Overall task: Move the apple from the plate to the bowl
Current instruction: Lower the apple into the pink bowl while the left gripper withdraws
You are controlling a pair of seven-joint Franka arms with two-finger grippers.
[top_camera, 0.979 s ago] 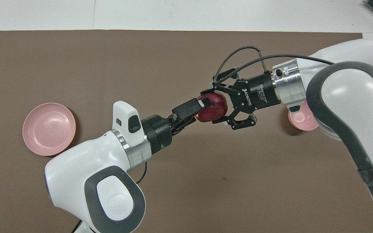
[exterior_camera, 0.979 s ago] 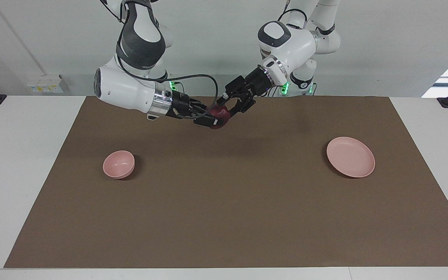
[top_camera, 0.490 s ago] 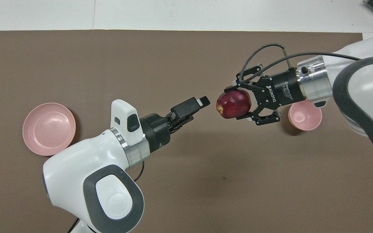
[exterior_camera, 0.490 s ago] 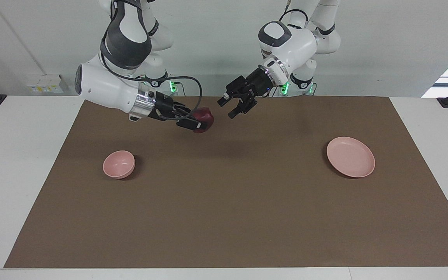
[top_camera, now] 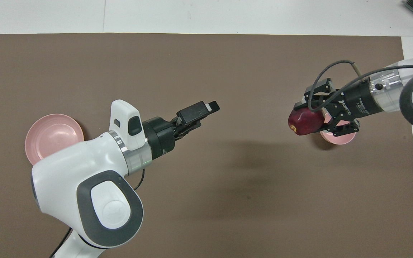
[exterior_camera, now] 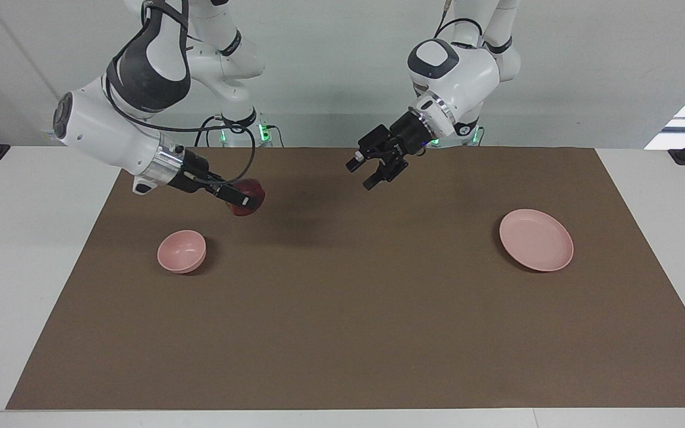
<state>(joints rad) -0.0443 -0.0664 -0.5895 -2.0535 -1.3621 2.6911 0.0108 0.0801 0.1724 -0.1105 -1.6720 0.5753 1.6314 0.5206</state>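
One apple [exterior_camera: 248,198], dark red with a yellowish patch on the skin, is off the worktop [exterior_camera: 33,285] and in the air, clamped between the fingers of the right gripper [exterior_camera: 245,202]. In the facing view it hangs over bare brown mat [exterior_camera: 342,321], just short of the bowl and toward the robots from it; in the overhead view the fruit [top_camera: 304,122] overlaps the rim of the bowl [top_camera: 337,138], but that is only the raised hand covering it, and the apple is not inside. The right gripper [top_camera: 308,120] is closed tight on the fruit, its outer links splayed to either side.

The bowl [exterior_camera: 182,251], small, deep and pale pink, stands upright and empty on the mat toward the right arm's end of the worktop. The plate [exterior_camera: 536,239], flat, wider and also pale pink, lies well apart from it toward the left arm's end, with nothing on it; in the overhead view the left arm partly covers the plate [top_camera: 50,138].

The left gripper [exterior_camera: 372,173] is raised over the middle of the mat, nearer the robots' edge, well apart from the apple. Its fingers are spread wide and hold nothing. From overhead the left gripper [top_camera: 206,108] points out toward the centre of the mat.
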